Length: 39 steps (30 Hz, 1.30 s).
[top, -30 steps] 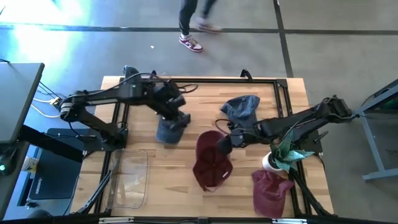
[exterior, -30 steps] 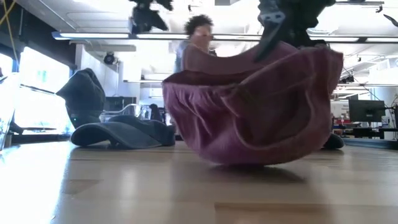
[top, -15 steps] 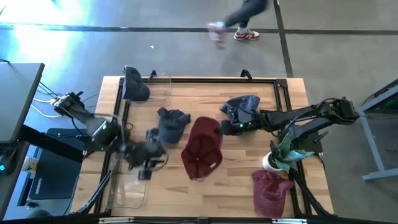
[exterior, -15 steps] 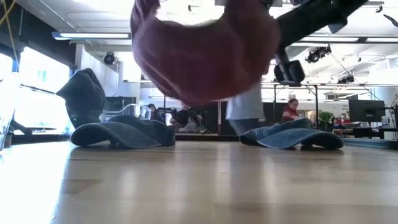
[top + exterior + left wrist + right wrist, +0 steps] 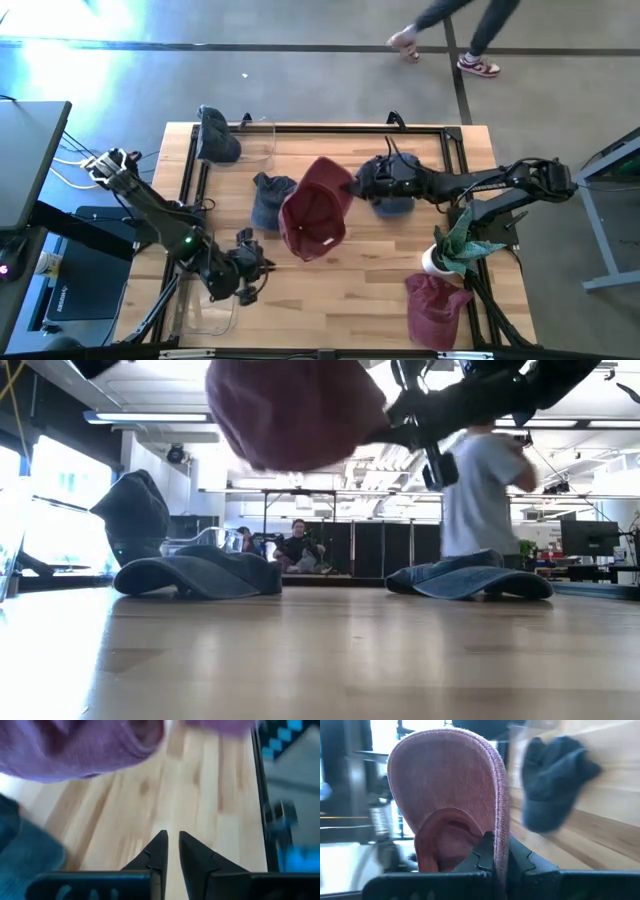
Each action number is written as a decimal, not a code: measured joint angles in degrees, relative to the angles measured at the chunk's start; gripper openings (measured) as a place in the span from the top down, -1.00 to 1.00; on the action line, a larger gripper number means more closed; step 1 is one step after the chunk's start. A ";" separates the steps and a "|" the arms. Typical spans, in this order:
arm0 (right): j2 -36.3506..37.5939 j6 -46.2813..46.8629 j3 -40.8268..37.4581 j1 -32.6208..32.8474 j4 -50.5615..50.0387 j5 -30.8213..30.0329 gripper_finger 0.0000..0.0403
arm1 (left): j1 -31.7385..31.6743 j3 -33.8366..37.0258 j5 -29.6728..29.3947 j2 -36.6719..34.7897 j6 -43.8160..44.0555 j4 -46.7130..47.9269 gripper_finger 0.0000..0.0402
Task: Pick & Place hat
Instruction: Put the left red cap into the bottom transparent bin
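Right gripper (image 5: 352, 192) is clenched on the rim of the maroon hat (image 5: 312, 210), carrying it in the air above the middle of the table (image 5: 370, 290). Just beside it lie a blue hat (image 5: 270, 198) and, under the right arm, another blue hat (image 5: 392, 203). Farther off are a dark hat (image 5: 215, 135), a second maroon hat (image 5: 435, 308), a potted plant (image 5: 455, 248) and a clear tray (image 5: 208, 290). To the right of that tray hangs the left gripper (image 5: 172, 851), fingers nearly together, grasping nothing.

Red hat (image 5: 312, 215) higher, farther left.
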State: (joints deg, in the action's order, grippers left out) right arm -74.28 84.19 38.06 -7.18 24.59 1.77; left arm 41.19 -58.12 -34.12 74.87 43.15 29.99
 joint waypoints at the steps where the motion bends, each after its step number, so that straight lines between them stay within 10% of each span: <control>1: 0.00 0.49 0.00 0.02 1.02 -0.27 0.97 | -0.74 1.04 -1.76 0.00 -0.45 -3.09 0.84; 15: 0.00 4.60 0.01 8.45 2.22 -7.06 0.95 | -21.03 2.62 -8.33 -0.02 -9.28 -20.43 0.99; 26: 0.01 4.38 0.00 14.78 0.55 -13.13 0.94 | -27.28 2.53 19.30 4.04 -10.21 -24.88 0.99; 39: 0.00 0.29 0.22 14.75 -0.76 -13.30 0.95 | -26.23 2.64 42.62 -4.03 10.18 -21.65 0.99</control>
State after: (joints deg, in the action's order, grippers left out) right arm -74.28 84.48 38.28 7.57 23.83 -11.53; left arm 14.96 -55.49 8.50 70.84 53.33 8.33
